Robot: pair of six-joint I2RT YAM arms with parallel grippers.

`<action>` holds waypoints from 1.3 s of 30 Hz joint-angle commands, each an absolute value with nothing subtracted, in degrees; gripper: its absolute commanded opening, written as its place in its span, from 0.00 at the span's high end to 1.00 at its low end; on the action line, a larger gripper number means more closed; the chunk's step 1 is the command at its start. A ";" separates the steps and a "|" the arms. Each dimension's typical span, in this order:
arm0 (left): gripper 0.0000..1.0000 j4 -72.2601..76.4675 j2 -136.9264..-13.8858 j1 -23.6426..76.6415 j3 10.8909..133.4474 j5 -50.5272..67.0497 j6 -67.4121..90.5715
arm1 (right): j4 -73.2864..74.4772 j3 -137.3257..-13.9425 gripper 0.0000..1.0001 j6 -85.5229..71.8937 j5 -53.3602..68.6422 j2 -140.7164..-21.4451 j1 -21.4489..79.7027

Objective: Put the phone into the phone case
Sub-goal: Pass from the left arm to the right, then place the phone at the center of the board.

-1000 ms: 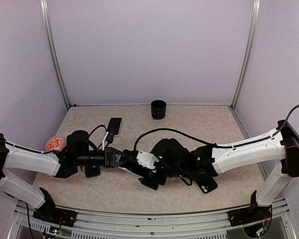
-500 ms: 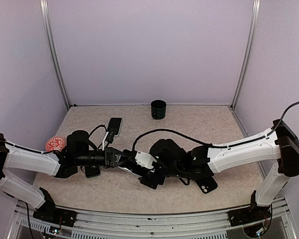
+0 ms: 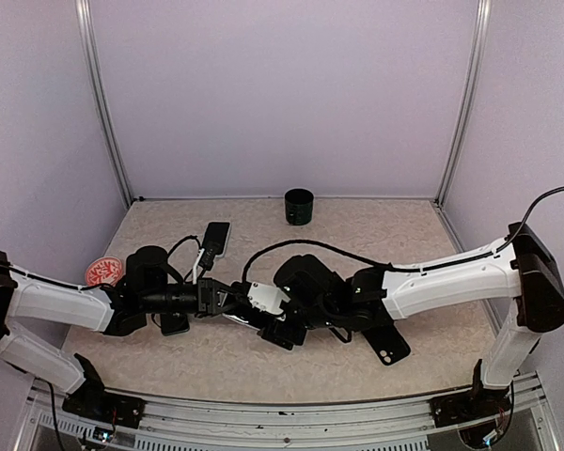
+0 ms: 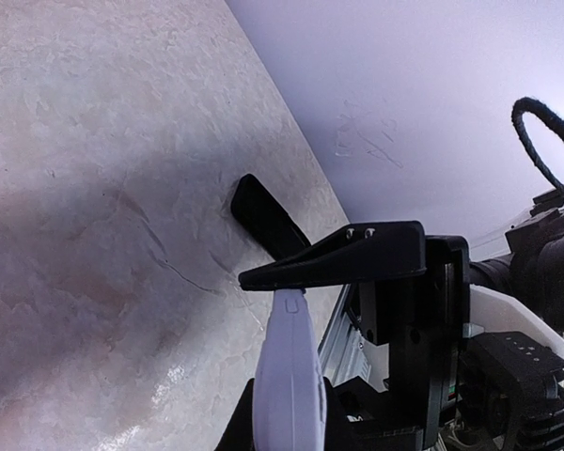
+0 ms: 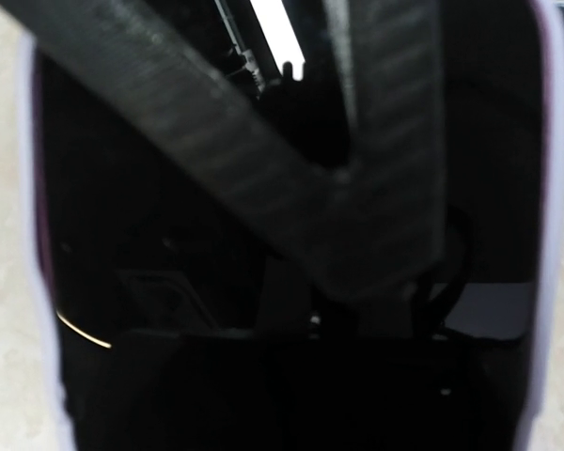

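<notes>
My left gripper (image 3: 231, 302) is shut on a lavender-edged phone (image 4: 288, 376), held edge-on above the table. My right gripper (image 3: 278, 322) meets it from the right. One black right finger (image 4: 338, 258) lies across the phone's far tip. In the right wrist view the phone's dark screen (image 5: 169, 235) with its lavender rims fills the frame, and a black V-shaped gripper finger shows across it. The black phone case (image 3: 386, 343) lies flat on the table under my right forearm. A flat black piece (image 4: 263, 216) on the table beyond the phone may be the same case.
A second dark phone (image 3: 216, 239) lies at the back left, and another dark slab (image 3: 175, 325) sits under my left arm. A red round disc (image 3: 103, 271) is at the left edge. A black cup (image 3: 299, 207) stands by the back wall.
My right arm has shifted a little to the left, closer onto the phone held in my left gripper. The left arm has stayed put.
</notes>
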State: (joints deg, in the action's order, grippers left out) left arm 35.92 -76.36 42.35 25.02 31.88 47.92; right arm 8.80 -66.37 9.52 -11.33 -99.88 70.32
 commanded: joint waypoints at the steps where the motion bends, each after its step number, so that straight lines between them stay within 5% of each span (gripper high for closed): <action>1: 1.00 39.74 -75.26 42.37 26.72 33.07 47.59 | 10.37 -68.33 0.41 8.79 -9.33 -101.07 69.90; 5: 0.84 39.48 -74.98 42.06 26.64 32.83 47.68 | 10.37 -68.61 0.45 7.73 -9.36 -100.66 69.72; 10: 0.47 38.42 -74.21 41.24 26.83 32.74 47.64 | 10.75 -68.81 0.47 6.59 -10.16 -100.04 69.45; 14: 0.30 35.04 -71.36 39.65 26.75 30.75 47.25 | 11.68 -69.58 0.47 4.54 -12.58 -100.21 68.90; 25: 0.22 20.45 -54.17 32.13 23.83 17.75 46.19 | 15.59 -77.50 0.49 -5.16 -14.78 -107.28 63.83; 39: 0.21 14.58 -45.03 27.77 20.54 16.81 46.60 | 19.10 -99.41 0.49 -17.47 -19.82 -122.67 59.28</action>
State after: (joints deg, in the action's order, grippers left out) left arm 16.12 -46.09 28.34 21.58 17.45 47.09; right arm 20.12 -92.97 -12.47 -17.45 -119.90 59.79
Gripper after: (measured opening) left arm 0.791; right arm 0.771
